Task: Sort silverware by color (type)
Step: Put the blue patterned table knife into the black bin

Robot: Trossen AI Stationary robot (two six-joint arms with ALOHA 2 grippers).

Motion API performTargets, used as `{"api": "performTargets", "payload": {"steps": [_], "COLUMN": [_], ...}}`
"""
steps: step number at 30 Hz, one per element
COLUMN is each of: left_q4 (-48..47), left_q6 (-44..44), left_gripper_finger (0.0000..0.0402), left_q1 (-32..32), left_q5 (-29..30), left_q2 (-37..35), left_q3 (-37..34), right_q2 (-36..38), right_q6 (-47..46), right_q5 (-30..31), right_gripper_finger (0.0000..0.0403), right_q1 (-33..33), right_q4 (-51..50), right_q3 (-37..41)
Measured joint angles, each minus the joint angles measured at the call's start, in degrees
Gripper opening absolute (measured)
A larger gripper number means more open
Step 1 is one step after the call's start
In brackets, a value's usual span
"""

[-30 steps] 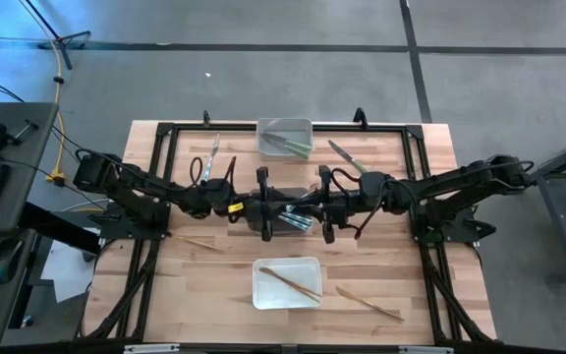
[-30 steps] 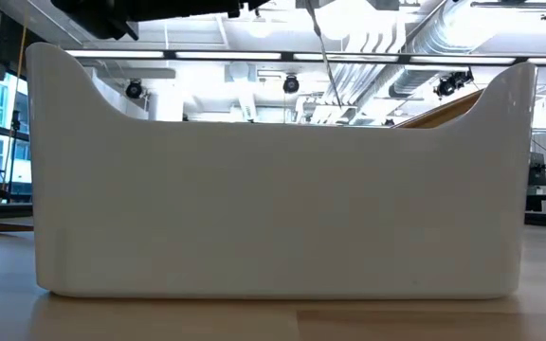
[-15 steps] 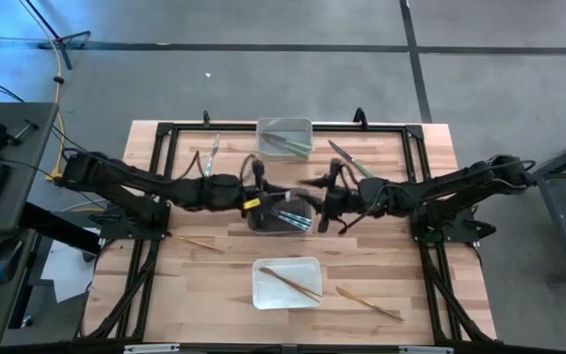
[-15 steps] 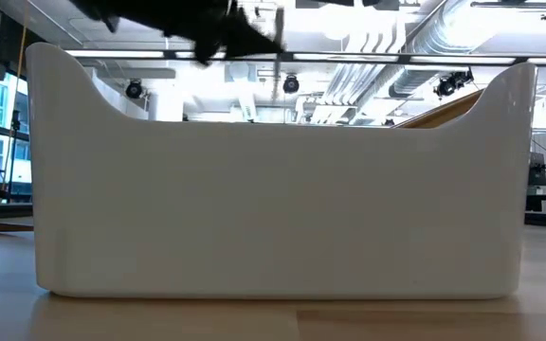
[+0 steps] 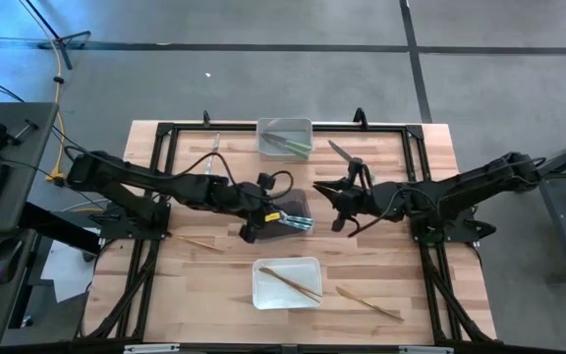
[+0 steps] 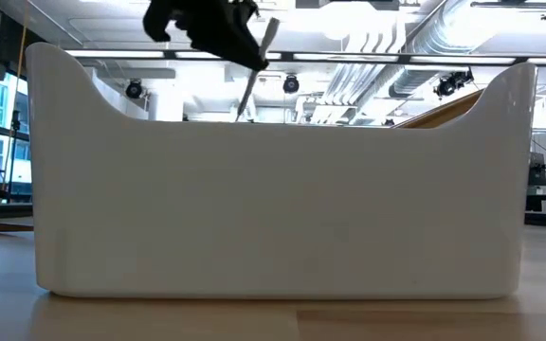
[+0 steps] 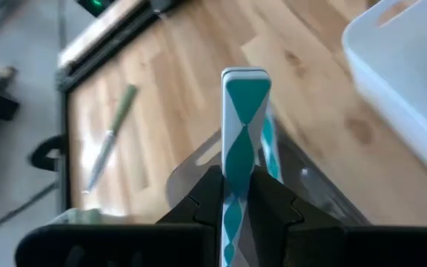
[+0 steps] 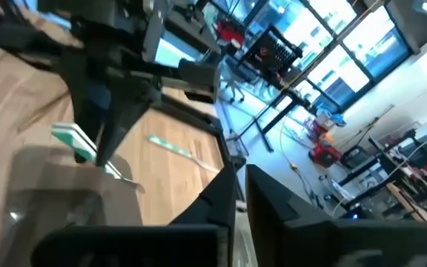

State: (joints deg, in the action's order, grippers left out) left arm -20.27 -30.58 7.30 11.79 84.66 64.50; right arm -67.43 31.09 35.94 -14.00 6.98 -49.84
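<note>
A teal-and-white patterned utensil [image 7: 245, 141] is pinched in the left gripper [image 5: 254, 222] over the dark middle bin [image 5: 298, 205]. It should be lowered inside the bin walls before release. The right gripper [image 5: 334, 193], pressed together and empty, waits just beside that bin.

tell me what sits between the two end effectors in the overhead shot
In the high view, the dark middle bin sits between the left end effector, shut on a blue-silver utensil, and the right end effector.

left gripper [image 5: 260, 218] moved over the dark middle bin, clamping a teal-patterned utensil [image 7: 242, 141]; right gripper [image 5: 326, 189] drawn back from the bin toward the right.
</note>
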Motion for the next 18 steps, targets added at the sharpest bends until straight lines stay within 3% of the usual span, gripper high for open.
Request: {"api": "performTargets", "payload": {"steps": [11,18], "left_q4": [-8.98,-11.41], "left_q6": [4.98,16.63], "left_gripper_finger": [0.003,0.0029], "left_q1": [0.32,0.97], "left_q5": [-0.94,-6.23], "left_q2": [4.68,4.68], "left_q3": [10.35,10.83], "right_q2": [0.01,-0.01], "right_q6": [-2.75,-3.17], "right_q5": [1.31,1.27], "right_gripper_finger": [0.0003,0.0], "right_q1": [-0.28,-0.28], "right_q4": [-4.72,-6.44], "right_q3": [0.07,0.07]}}
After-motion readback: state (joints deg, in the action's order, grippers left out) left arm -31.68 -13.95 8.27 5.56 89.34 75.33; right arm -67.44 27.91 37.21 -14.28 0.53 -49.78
